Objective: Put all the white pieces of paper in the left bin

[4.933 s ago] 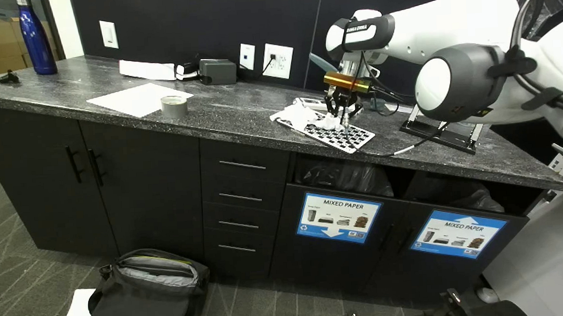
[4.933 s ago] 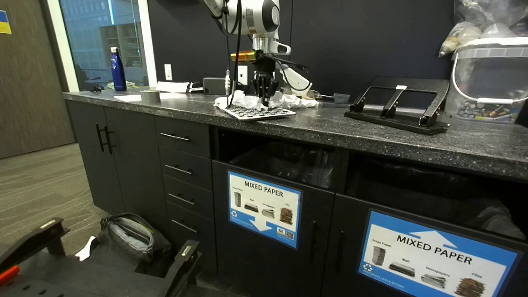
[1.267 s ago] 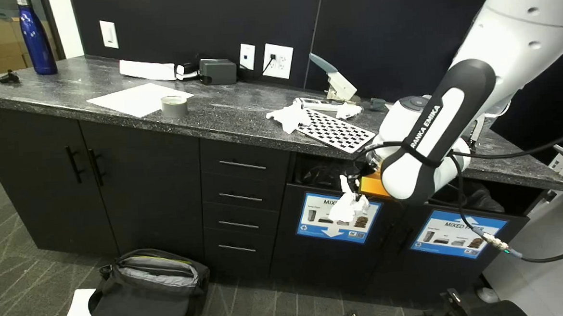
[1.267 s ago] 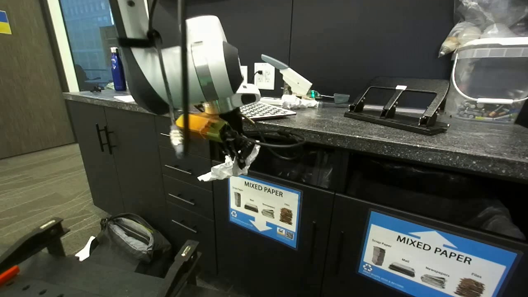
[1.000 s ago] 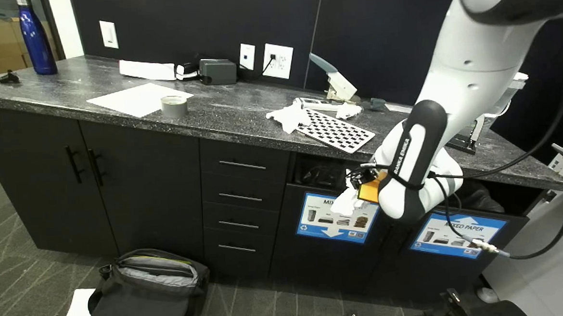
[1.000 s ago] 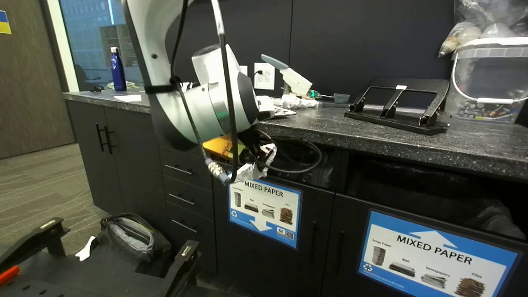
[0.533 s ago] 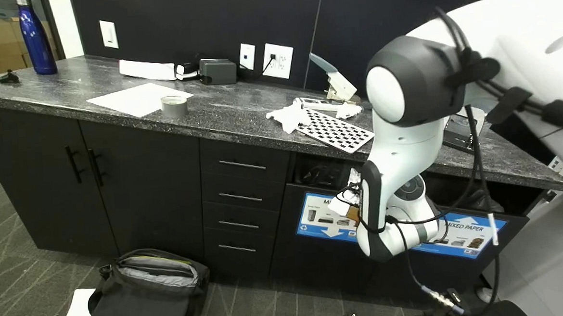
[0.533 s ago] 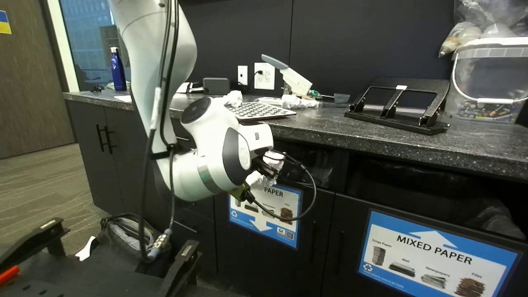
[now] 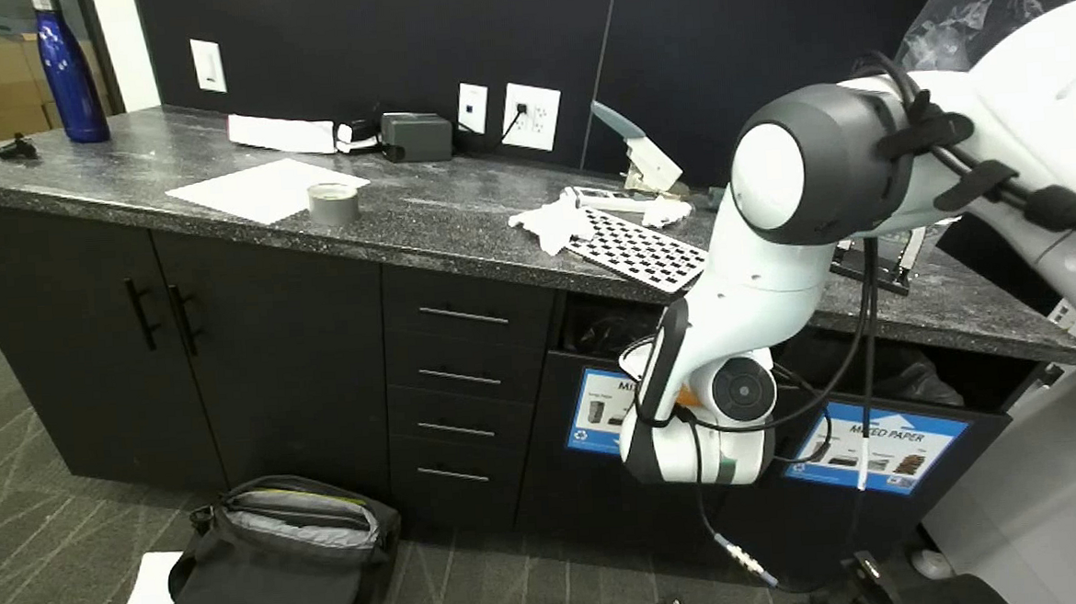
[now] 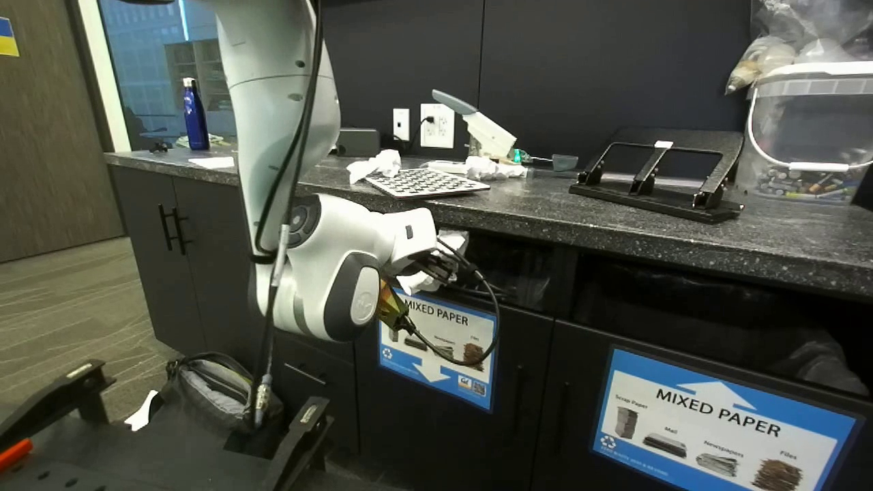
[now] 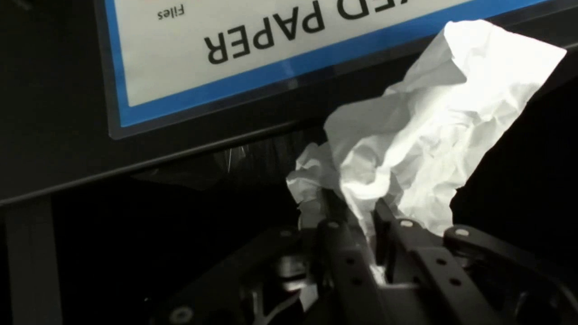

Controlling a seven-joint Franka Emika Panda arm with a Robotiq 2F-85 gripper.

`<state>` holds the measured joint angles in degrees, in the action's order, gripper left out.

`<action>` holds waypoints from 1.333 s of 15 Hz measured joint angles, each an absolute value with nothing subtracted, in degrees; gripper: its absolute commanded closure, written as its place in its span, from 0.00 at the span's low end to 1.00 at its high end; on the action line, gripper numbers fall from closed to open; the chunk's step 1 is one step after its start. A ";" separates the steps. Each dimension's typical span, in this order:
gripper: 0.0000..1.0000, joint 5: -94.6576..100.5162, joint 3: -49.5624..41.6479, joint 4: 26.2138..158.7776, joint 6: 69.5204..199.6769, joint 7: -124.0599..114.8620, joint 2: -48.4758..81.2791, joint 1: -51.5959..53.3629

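Speckled dark countertop [image 9: 459,205], stone-like, runs above the left bin [image 10: 436,443]; black wall panelling [image 10: 600,61] backs it.

Materials: crumpled white paper [image 11: 442,131], sharp creases, curled folds, one flatter squared corner. It sits in the gripper [image 11: 359,219] at the opening of the left bin; dark jointed fingers [image 11: 352,271] stand a narrow gap apart, paper pinched between them. Whether any of it reaches inside, cannot tell. Front of the left bin smooth and black, blue-bordered MIXED PAPER label [image 10: 440,348], glossy plastic liner [image 10: 537,278] at the mouth. On the countertop above the left bin: a ragged white scrap [image 9: 554,225] and a balled white scrap [image 9: 665,211], both by a thin, flat checkerboard panel [image 9: 641,252].

Surface and room: drawers [image 9: 452,339] with slim metal pulls just beside the left bin, second bin [image 10: 580,361] on its opposite side. Well apart, on the drawer side of the left bin: flat white sheet [image 9: 256,190] and grey tape roll [image 9: 333,204] on the countertop, slumped dark bag [image 9: 267,574] on patterned carpet [image 9: 461,582].

Views: wrist view gives creases close up, label lettering inverted. In an exterior view the arm's wrist [image 9: 666,456] covers the grip and part of that label. In an exterior view a clear bucket [image 10: 811,129] with white handle shows on the second-bin side of the left bin
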<state>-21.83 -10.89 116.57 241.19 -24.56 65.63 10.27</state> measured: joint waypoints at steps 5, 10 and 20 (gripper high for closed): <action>0.83 -21.69 -4.35 109.02 240.90 -16.44 67.62 3.46; 0.35 -21.69 -2.86 102.55 236.78 -12.00 70.38 1.43; 0.00 -21.32 -0.27 112.08 235.28 -7.61 62.77 1.48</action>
<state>-21.32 -0.27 112.08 235.28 -7.61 62.77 1.48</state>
